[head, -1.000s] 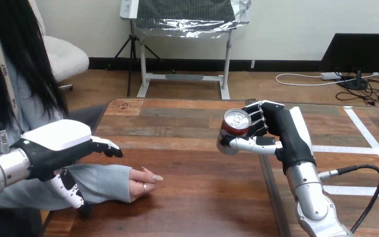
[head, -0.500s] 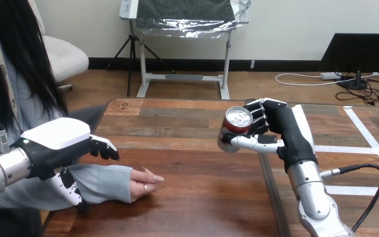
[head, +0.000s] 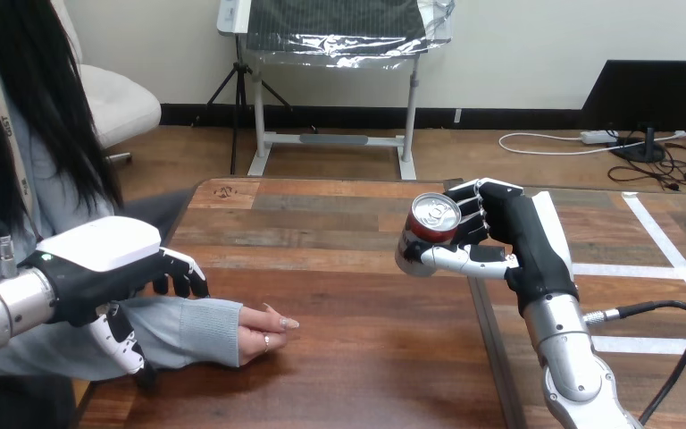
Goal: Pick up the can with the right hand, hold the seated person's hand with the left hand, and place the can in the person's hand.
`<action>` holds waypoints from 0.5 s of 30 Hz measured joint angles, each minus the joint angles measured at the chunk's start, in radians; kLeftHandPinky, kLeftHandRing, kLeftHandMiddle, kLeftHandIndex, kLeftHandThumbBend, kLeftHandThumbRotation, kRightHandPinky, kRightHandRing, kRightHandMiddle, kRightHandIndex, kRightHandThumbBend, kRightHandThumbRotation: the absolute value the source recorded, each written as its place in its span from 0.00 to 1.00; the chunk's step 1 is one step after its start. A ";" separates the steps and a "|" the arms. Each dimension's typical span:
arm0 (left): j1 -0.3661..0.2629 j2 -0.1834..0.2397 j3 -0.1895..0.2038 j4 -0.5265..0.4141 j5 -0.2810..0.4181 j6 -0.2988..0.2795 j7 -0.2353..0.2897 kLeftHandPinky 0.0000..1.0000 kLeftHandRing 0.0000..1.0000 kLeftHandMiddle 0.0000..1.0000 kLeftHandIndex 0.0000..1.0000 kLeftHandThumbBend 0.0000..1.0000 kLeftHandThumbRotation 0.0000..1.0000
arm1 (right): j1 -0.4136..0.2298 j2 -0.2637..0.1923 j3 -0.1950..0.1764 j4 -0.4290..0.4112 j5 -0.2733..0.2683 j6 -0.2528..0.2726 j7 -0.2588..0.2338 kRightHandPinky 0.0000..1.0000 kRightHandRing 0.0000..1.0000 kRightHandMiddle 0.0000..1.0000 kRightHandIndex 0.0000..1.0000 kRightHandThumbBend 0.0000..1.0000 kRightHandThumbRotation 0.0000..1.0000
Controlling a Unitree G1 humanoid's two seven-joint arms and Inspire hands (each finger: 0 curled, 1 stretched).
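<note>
The right hand [head: 507,231] grasps the can [head: 430,231] above the counter [head: 348,286], right of centre. The left hand [head: 98,261] sits over the person's sleeve [head: 192,326] at near left, and I cannot tell whether it grips. The person's hand [head: 263,329] rests on the counter.

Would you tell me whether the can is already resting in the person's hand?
No, the right hand holds the can in the air, well apart from the person's hand lying on the table.

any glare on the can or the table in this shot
head view: the can in the right hand shows a bright reflection on its silver top; the white shell of the left hand is brightly lit; the table has a soft sheen, no hard glare.
</note>
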 measured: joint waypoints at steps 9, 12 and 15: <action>-0.007 -0.002 -0.020 0.028 0.002 0.004 0.017 0.60 0.67 0.71 0.72 1.00 0.16 | 0.018 0.000 0.000 -0.009 0.000 0.000 0.004 0.37 0.41 0.47 0.50 0.79 0.00; -0.010 -0.004 -0.026 0.038 0.006 0.008 0.022 0.59 0.67 0.70 0.72 1.00 0.16 | 0.025 0.000 0.000 -0.015 0.000 0.000 0.005 0.37 0.41 0.47 0.50 0.79 0.00; -0.016 -0.007 -0.034 0.055 0.013 0.011 0.038 0.58 0.66 0.70 0.72 1.00 0.16 | 0.032 0.000 -0.001 -0.024 0.000 0.000 0.008 0.37 0.41 0.47 0.50 0.79 0.00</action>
